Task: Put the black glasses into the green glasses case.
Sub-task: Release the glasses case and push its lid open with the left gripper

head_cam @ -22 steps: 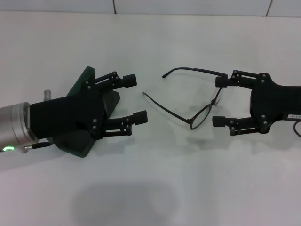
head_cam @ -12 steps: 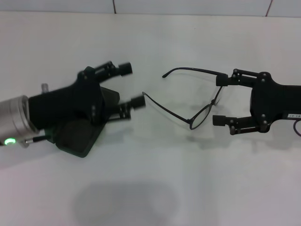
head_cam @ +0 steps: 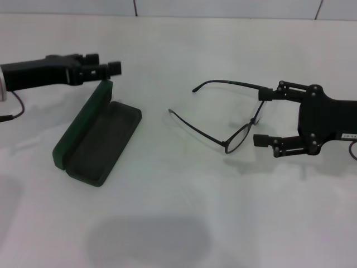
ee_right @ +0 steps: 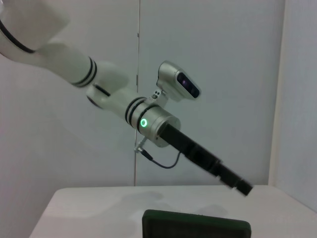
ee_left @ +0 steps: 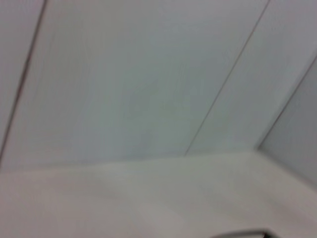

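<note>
Left gripper (head_cam: 106, 67) pulled back off green glasses case (head_cam: 97, 139), jaws open. Right gripper (head_cam: 268, 117) spread wide above black glasses (head_cam: 223, 120) on table (head_cam: 178, 223).

There is 1 pair of black glasses (head_cam: 226, 120) with 2 lenses and 2 thin temple arms. There is 1 green glasses case (head_cam: 97, 138), lying open in 2 halves: 1 lid and 1 tray. There are 2 claws: 1 left claw (head_cam: 103, 67) and 1 right claw (head_cam: 264, 117). All of these share 1 white surface (head_cam: 184, 212).
</note>
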Robot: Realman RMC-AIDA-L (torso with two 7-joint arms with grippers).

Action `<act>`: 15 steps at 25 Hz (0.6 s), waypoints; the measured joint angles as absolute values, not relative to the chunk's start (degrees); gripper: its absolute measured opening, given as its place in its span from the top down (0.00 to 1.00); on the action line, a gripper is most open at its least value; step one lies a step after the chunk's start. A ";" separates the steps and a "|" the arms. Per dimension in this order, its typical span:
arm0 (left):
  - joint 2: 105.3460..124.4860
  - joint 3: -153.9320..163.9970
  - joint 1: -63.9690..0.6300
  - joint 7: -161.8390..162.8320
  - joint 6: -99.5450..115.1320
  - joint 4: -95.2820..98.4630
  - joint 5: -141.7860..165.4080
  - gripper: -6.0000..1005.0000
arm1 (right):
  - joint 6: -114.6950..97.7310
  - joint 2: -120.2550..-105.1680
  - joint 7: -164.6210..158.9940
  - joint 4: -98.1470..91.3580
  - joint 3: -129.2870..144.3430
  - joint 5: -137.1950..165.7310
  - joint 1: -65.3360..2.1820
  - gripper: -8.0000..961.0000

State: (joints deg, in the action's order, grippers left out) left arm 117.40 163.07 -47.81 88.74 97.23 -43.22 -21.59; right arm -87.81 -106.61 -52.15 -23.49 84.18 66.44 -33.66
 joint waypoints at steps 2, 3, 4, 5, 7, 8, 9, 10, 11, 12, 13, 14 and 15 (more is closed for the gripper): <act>118.53 163.06 -48.86 89.96 98.11 -48.05 -19.10 0.13 | -87.47 -106.60 -52.15 -23.45 84.19 66.44 -33.66 0.08; 119.01 163.05 -49.21 90.26 98.95 -50.25 -18.07 0.13 | -87.39 -106.56 -52.15 -23.44 84.20 66.44 -33.66 0.08; 119.32 163.04 -49.32 90.43 99.71 -51.85 -17.06 0.13 | -87.33 -106.52 -52.14 -23.43 84.20 66.44 -33.66 0.08; 119.42 163.03 -49.36 90.49 100.63 -52.80 -16.36 0.13 | -87.27 -106.46 -52.14 -23.42 84.20 66.44 -33.66 0.08; 119.52 163.04 -49.22 90.61 102.40 -54.20 -14.85 0.13 | -87.20 -106.32 -52.14 -23.41 84.20 66.44 -33.66 0.08; 119.56 163.06 -48.94 90.56 102.88 -54.69 -14.29 0.13 | -87.16 -106.29 -52.14 -23.40 84.20 66.44 -33.66 0.08; 119.60 163.08 -48.69 90.46 103.08 -54.97 -13.72 0.14 | -87.11 -106.27 -52.13 -23.39 84.20 66.45 -33.66 0.08; 119.65 163.10 -48.43 90.35 103.07 -55.09 -13.02 0.14 | -87.06 -106.26 -52.12 -23.39 84.20 66.44 -33.66 0.08; 119.67 163.11 -48.24 90.20 102.96 -55.10 -12.38 0.14 | -87.00 -106.26 -52.03 -23.39 84.20 66.45 -33.66 0.08; 119.71 163.12 -48.08 90.12 102.79 -55.02 -11.89 0.14 | -86.95 -106.26 -51.90 -23.40 84.20 66.45 -33.66 0.08; 119.72 163.12 -48.01 90.04 102.49 -54.97 -11.33 0.14 | -86.92 -106.25 -51.75 -23.43 84.20 66.45 -33.66 0.08; 119.76 163.13 -47.94 89.99 102.15 -54.91 -10.76 0.14 | -86.90 -106.25 -51.60 -23.47 84.20 66.45 -33.66 0.08; 119.79 163.13 -47.93 89.98 101.82 -54.88 -10.38 0.14 | -86.88 -106.25 -51.49 -23.52 84.20 66.45 -33.66 0.08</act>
